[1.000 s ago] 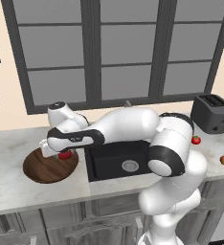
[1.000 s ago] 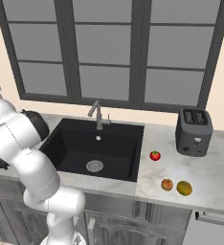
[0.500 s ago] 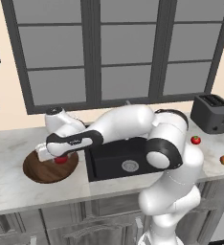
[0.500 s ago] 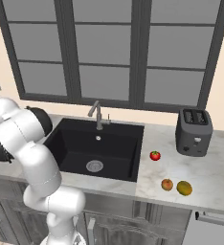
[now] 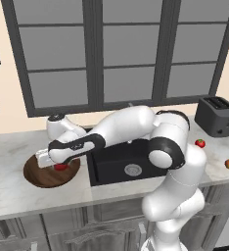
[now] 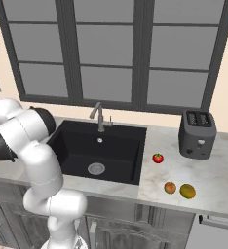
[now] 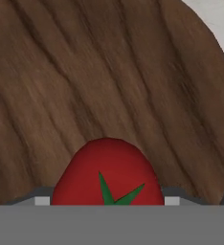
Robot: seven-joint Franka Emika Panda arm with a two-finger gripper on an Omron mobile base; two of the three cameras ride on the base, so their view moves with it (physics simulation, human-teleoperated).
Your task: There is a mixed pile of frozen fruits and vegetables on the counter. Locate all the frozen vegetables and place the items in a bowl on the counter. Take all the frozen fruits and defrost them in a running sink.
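My gripper (image 5: 60,164) hangs low over the dark wooden bowl (image 5: 35,179) at the left of the counter (image 6: 218,175), shut on a red vegetable piece (image 5: 61,167). In the hand view that red piece (image 7: 106,177), with a green stem, sits between my fingertips just above the bowl's grained floor (image 7: 109,72). Right of the black sink (image 6: 77,146) lies a second red piece (image 6: 158,158), also seen near the toaster (image 5: 200,143). Nearer the counter's front edge lie an orange ball (image 6: 170,187) and a yellow-green ball (image 6: 187,191).
A brushed-metal faucet (image 6: 99,115) stands behind the sink, with no water visible. A dark toaster (image 6: 197,133) sits at the back right of the counter. My arm stretches across the sink's front-left part. Windows run along the wall behind.
My hand has moved down into the bowl with the red piece still in its grip. The pieces right of the sink have not moved.
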